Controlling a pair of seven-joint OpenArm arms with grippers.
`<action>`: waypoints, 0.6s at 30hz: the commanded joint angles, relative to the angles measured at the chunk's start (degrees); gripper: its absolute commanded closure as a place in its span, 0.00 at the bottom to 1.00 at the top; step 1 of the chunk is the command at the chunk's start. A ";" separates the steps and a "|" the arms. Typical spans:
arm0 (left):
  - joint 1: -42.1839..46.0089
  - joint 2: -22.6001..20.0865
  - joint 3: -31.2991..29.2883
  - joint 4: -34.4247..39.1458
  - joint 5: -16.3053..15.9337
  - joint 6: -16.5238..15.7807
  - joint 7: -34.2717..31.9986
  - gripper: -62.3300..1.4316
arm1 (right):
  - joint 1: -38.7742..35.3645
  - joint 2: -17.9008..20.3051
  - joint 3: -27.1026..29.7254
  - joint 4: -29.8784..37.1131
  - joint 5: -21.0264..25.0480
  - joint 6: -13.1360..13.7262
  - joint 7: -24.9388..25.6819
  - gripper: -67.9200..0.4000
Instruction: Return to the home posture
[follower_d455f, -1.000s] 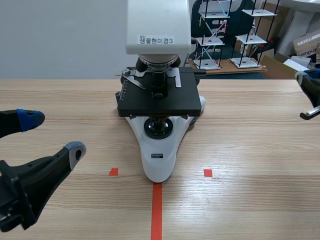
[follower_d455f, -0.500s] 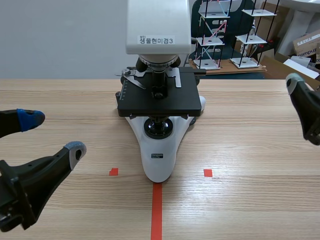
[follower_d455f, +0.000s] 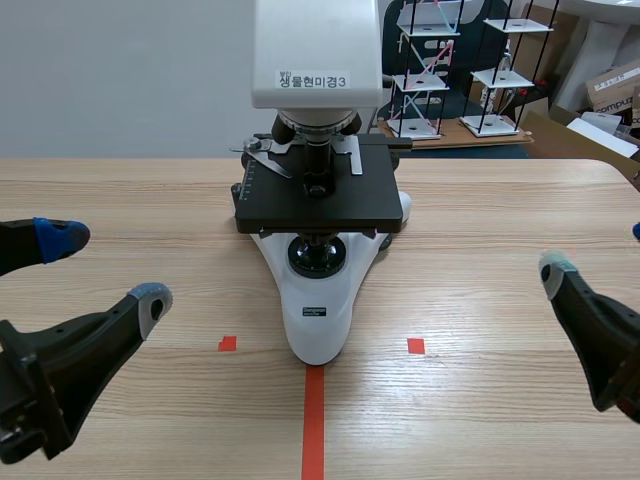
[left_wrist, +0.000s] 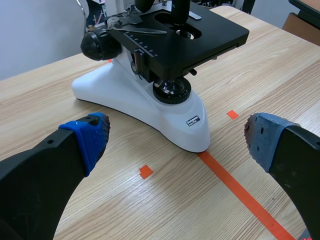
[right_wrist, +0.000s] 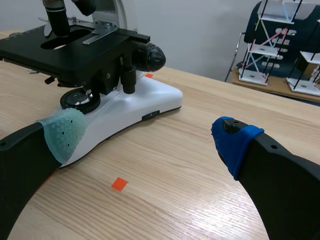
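A white and black microscope (follower_d455f: 318, 215) stands at the table's middle, its base toward me. My left gripper (follower_d455f: 105, 268) is open low at the near left, nothing between its blue and grey pads. In the left wrist view the left gripper (left_wrist: 175, 142) spans wide, with the microscope (left_wrist: 150, 95) ahead of it. My right gripper (follower_d455f: 597, 252) is open at the near right, one finger partly cut off by the edge. Seen from the right wrist, the right gripper (right_wrist: 147, 135) holds nothing, and the microscope (right_wrist: 107, 85) stands ahead of its green pad's side.
Orange-red tape marks lie in front of the microscope's base. Behind the table's far edge stand wire racks (follower_d455f: 445, 70) and cardboard boxes (follower_d455f: 612, 90). Bare wooden tabletop (follower_d455f: 480, 250) lies on both sides of the microscope.
My right arm has come from the far right edge toward the near right of the table, and its fingers have opened wide. The left arm and the microscope have stayed still.
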 joint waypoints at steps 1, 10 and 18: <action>0.26 0.28 -0.15 0.61 -0.52 -0.11 -0.83 0.09 | -0.59 0.13 0.17 1.16 0.61 0.02 1.31 0.19; 0.26 0.28 -0.15 0.61 -0.52 -0.11 -0.85 0.09 | -1.57 0.13 0.17 2.40 -0.61 0.02 0.70 0.19; 0.26 0.28 -0.15 0.61 -0.52 -0.11 -0.85 0.09 | -1.57 0.15 0.17 2.40 -0.63 0.02 0.33 0.19</action>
